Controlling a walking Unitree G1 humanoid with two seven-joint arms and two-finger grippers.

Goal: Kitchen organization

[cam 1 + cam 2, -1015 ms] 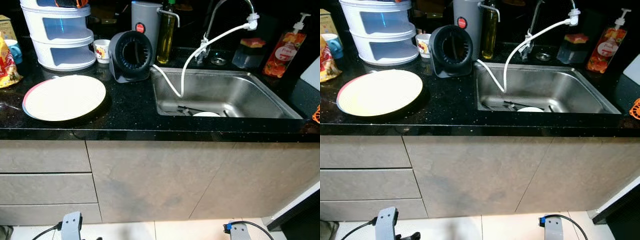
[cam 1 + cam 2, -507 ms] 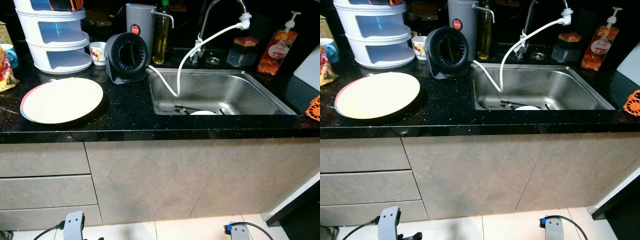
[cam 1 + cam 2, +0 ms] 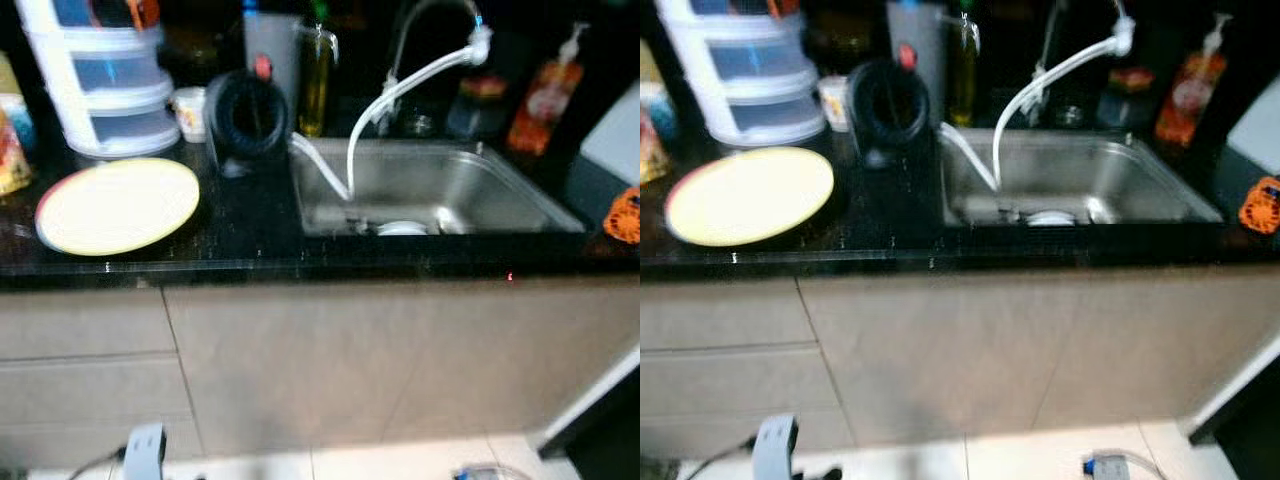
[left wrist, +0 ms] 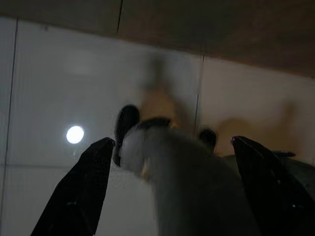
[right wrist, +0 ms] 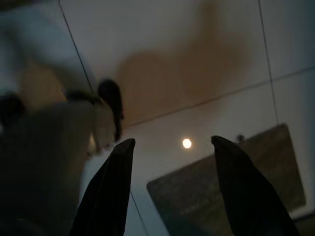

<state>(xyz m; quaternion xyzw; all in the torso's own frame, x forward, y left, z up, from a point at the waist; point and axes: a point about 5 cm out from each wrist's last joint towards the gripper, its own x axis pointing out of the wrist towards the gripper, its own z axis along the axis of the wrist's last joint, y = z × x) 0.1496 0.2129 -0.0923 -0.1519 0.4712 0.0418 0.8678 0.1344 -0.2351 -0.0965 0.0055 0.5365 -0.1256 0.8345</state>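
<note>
Black stone counter (image 3: 250, 225) across the upper scene, blurred by camera motion, over pale cabinet fronts (image 3: 330, 365) with drawers (image 3: 85, 355) at the left

Steel sink (image 3: 455, 185) sunk into the counter right of centre, something white and round (image 3: 402, 228) lying at its bottom among dark, unreadable shapes; curved tap (image 3: 425, 30) behind, white hose (image 3: 400, 90) running from the tap head down into the basin

White stacked drawer unit (image 3: 105, 85) at the back left corner; large pale round plate (image 3: 118, 205) with a reddish edge flat on the counter in front of it, well left of the sink

Black ring-shaped appliance (image 3: 245, 125) upright between plate and sink, grey canister (image 3: 270, 50) with a red spot behind, yellowish oil bottle (image 3: 315, 75) just beside, small patterned cup (image 3: 188, 110) to the left

Orange pump bottle (image 3: 540, 95) at the back right, dark container (image 3: 480, 100) near it, orange item (image 3: 625, 212) at the far right counter edge, colourful packet (image 3: 10, 150) at the far left edge

Left gripper (image 4: 172, 162) hanging idle over pale floor tiles (image 4: 49, 88), black fingers (image 4: 81, 191) spread wide, grasping nothing, a person's grey-clad leg and foot (image 4: 187, 182) between them, round light reflection (image 4: 75, 134) on the tile

Right gripper (image 5: 172, 157) likewise hanging low over the floor, fingers (image 5: 110, 191) parted and empty, dark mat (image 5: 231, 191) beyond the tips
</note>
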